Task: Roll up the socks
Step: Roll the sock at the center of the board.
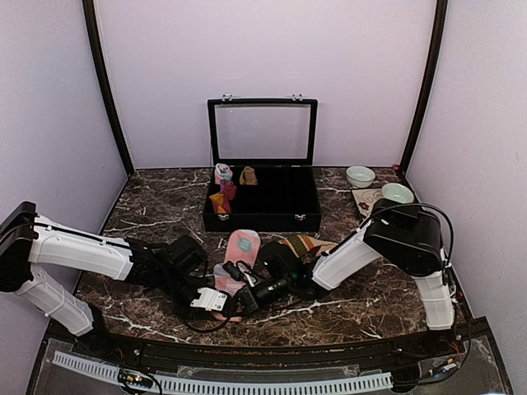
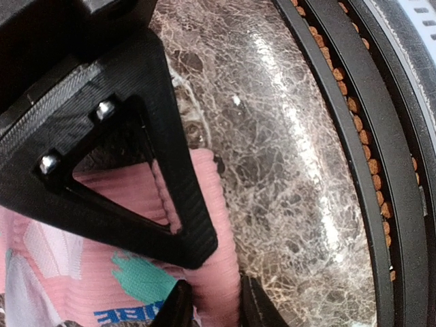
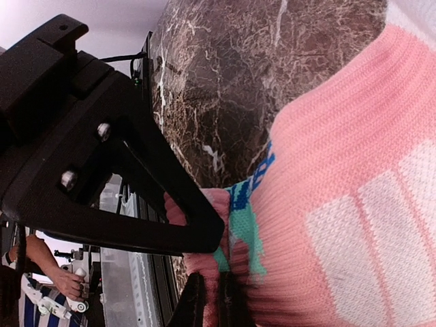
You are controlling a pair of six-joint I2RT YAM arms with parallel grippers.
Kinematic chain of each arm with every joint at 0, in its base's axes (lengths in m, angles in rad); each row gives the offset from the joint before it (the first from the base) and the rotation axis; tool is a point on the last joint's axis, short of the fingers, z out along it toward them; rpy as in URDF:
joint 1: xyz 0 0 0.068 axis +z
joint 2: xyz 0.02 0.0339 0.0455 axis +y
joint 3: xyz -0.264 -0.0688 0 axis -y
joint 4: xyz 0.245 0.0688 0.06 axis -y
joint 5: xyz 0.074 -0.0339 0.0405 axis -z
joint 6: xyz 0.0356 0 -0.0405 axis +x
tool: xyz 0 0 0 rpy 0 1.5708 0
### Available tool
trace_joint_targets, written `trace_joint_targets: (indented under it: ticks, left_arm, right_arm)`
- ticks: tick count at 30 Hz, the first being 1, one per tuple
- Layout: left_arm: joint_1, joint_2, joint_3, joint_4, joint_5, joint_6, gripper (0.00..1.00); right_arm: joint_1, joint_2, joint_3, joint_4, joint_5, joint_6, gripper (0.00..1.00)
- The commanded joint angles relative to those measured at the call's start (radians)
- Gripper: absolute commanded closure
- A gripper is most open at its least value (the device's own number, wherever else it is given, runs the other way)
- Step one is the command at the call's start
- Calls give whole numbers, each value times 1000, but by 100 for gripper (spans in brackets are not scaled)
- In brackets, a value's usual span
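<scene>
The pink sock [image 1: 243, 245] with mint-white pattern and a blue band lies lengthwise on the marble table in front of the case. Both grippers meet at its near end. My left gripper [image 1: 221, 303] has its fingers on either side of the ribbed pink cuff [image 2: 212, 272], pressed against it. My right gripper [image 1: 245, 298] pinches a fold of the same sock [image 3: 340, 204] between nearly touching fingers [image 3: 194, 303]. The red-brown-cream striped sock [image 1: 303, 243] lies just right of the pink one, partly under the right arm.
A black case [image 1: 280, 216] with its glass lid raised stands behind the socks, small rolled bundles [image 1: 224, 188] in its left compartments. Two bowls [image 1: 360, 175] [image 1: 397, 192] sit at the back right. The table's front rail [image 2: 368, 136] runs close to the left gripper.
</scene>
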Motion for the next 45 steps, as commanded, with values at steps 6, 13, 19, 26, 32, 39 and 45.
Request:
trace_joint_targets:
  ticks: [6, 13, 19, 26, 32, 39, 45]
  left_arm:
    - [-6, 30, -35, 11, -10, -1, 98]
    - [28, 72, 29, -105, 76, -9, 100]
    - [89, 104, 60, -169, 177, -27, 100]
    - [91, 161, 105, -216, 194, -3, 100]
    - [92, 258, 184, -288, 220, 30, 100]
    - [120, 364, 274, -373, 273, 59, 100]
    - [148, 486, 391, -518, 357, 110, 100]
  right_arm:
    - [-10, 98, -58, -274, 159, -78, 90]
    - [-11, -73, -120, -270, 312, -176, 58]
    - [-8, -205, -273, -164, 409, -197, 54]
    - [22, -362, -408, -141, 566, -250, 50]
    - [171, -561, -455, -196, 955, -464, 51]
    - [301, -622, -391, -333, 1123, -624, 46]
    - [397, -497, -260, -403, 1011, -743, 49]
